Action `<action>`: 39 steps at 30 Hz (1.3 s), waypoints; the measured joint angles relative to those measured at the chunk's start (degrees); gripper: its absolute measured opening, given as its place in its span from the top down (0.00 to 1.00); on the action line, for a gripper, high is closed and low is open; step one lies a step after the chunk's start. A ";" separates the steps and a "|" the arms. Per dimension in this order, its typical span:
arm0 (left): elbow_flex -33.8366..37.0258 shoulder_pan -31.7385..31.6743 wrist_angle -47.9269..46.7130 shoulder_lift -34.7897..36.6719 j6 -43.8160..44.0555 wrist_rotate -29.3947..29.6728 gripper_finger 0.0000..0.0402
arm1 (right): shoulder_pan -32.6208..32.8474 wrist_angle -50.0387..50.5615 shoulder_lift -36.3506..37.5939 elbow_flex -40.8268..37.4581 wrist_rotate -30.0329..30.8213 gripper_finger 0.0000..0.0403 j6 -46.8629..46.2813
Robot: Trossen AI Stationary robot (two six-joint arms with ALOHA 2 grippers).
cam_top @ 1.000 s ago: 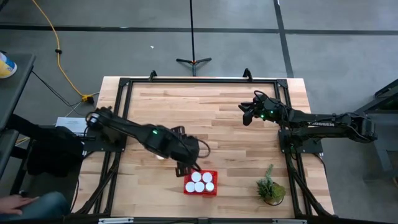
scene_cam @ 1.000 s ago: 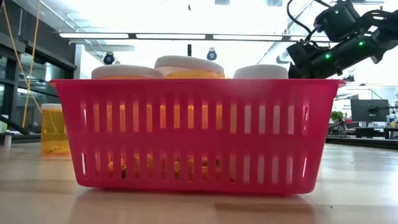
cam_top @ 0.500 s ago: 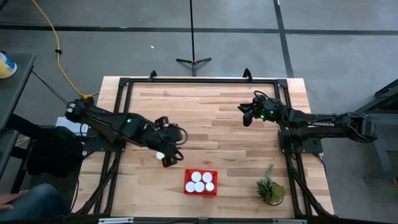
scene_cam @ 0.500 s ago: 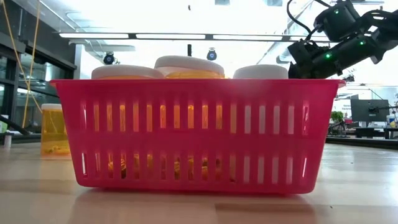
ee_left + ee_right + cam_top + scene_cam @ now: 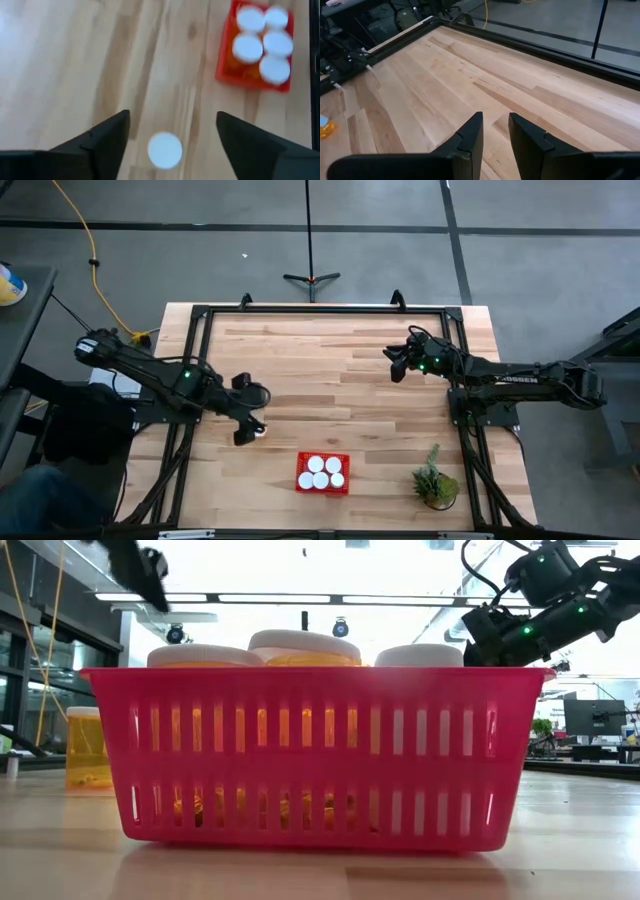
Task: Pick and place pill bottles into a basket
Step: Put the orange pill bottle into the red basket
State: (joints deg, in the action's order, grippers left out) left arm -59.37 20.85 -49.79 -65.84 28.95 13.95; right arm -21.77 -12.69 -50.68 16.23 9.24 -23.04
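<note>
Our left gripper (image 5: 249,427) hangs wide open and empty over the last pill bottle (image 5: 259,430), at ten o'clock from the basket (image 5: 322,473) holding five bottles. Nothing lies between. Our right gripper (image 5: 396,364), narrowly parted, empty, waits at one o'clock; potted plant (image 5: 435,480) at three.

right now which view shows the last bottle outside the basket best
The left wrist view: the loose bottle's white cap sits between the open left claw's fingers. The low view shows its amber side behind the basket. The high view has it half hidden by the claw. The right wrist view misses it.
</note>
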 joint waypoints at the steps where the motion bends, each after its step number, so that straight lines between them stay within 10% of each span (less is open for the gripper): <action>1: 0.92 -0.39 0.22 -0.09 -0.17 -1.56 0.15 | 0.00 0.00 0.00 0.00 0.03 0.79 -0.06; 6: 4.95 -2.25 0.15 -0.85 -0.44 -8.43 0.02 | 0.01 -0.02 0.00 0.00 0.03 0.79 -1.08; 39: 18.00 -2.08 13.63 -8.02 -7.50 -13.55 0.01 | -0.01 0.01 0.00 0.00 1.34 0.79 -1.39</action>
State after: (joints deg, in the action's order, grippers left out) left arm -41.36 18.76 -36.16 -73.86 21.45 0.40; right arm -21.78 -12.68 -50.68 16.23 10.59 -24.43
